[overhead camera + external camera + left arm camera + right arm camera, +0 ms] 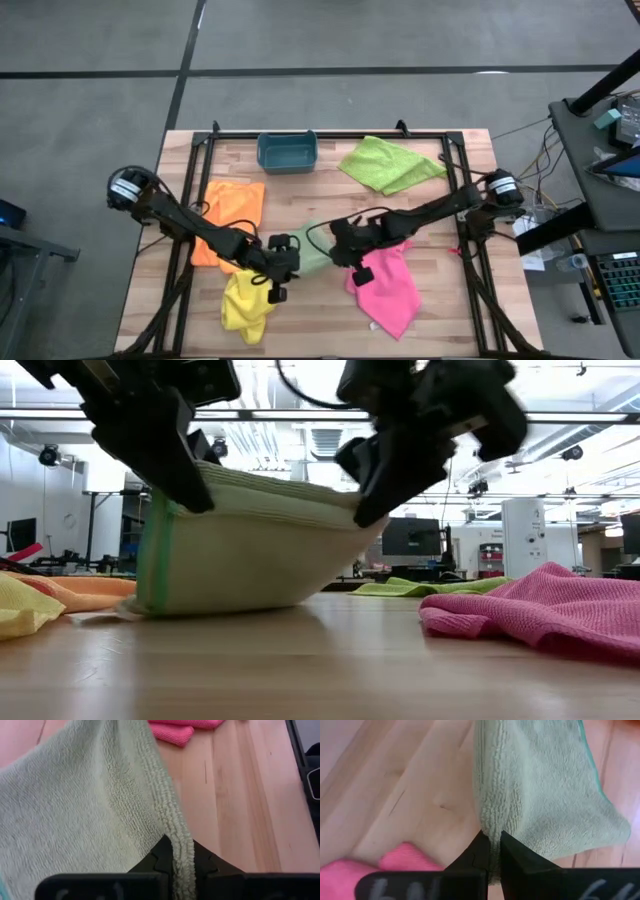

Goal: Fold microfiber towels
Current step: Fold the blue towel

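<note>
A pale mint green towel (250,550) hangs between my two grippers at the table's middle, and its sagging underside rests on the wood. My left gripper (190,495) is shut on its left upper end. My right gripper (368,505) is shut on its right upper end. From above, the towel (312,252) shows only as a small patch between the two hands. The orange towel (230,215) and the yellow towel (248,305) lie flat at the left. The pink towel (390,290) lies at the right, and the lime green towel (390,165) at the far edge. My left gripper (181,851) pinches the towel's thick ribbed edge (177,827) between its two fingers, slanting down from the table's left. One layer or several, I cannot tell. The cloth slopes away from the fingers, fairly taut. My right gripper (491,840) pinches the towel's ribbed edge (492,817) between its two fingers, slanting down from the table's right. The cloth hangs below and away from the fingers, and its low middle (230,605) touches the table.
A teal bin (287,152) stands at the table's far edge, left of the lime green towel. A black frame (330,132) runs around the tabletop. Bare wood shows near the front edge between the yellow and pink towels.
</note>
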Controlling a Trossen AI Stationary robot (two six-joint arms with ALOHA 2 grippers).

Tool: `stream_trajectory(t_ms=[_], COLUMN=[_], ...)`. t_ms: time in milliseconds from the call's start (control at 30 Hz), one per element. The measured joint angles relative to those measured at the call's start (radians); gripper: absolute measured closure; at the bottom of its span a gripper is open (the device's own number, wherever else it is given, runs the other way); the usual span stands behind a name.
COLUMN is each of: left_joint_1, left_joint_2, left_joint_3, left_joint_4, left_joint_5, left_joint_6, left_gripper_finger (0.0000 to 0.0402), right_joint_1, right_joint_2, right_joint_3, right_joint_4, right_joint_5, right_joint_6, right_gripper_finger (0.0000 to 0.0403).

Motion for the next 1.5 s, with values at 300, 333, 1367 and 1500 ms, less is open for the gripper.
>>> stream_trajectory(t_ms=[300,333,1367,1500], left_joint_1=[0.009,0.009,0.125,0.125], left_joint_2=[-0.123,-0.126,0.059,0.129], left_joint_3=[-0.160,-0.182,-0.314,-0.287], left_joint_4=[0.119,0.146,0.448,0.452], left_joint_5=[-0.029,-0.032,-0.240,-0.235], left_joint_6=[-0.056,-0.072,0.191,0.183], left_gripper_finger=[0.0396,0.0396,0.0318,0.0353], right_joint_1=[-0.096,-0.101,-0.086,-0.065], right_joint_2=[0.055,0.055,0.052,0.051], right_joint_3=[0.106,0.109,0.115,0.115], right_joint_4=[-0.076,-0.078,-0.184,-0.196], right_joint_5=[-0.121,-0.127,-0.149,-0.189], right_joint_6=[-0.088,-0.088,-0.050,-0.032], right_gripper_finger=[0.0390,0.0390,0.0390,0.0390])
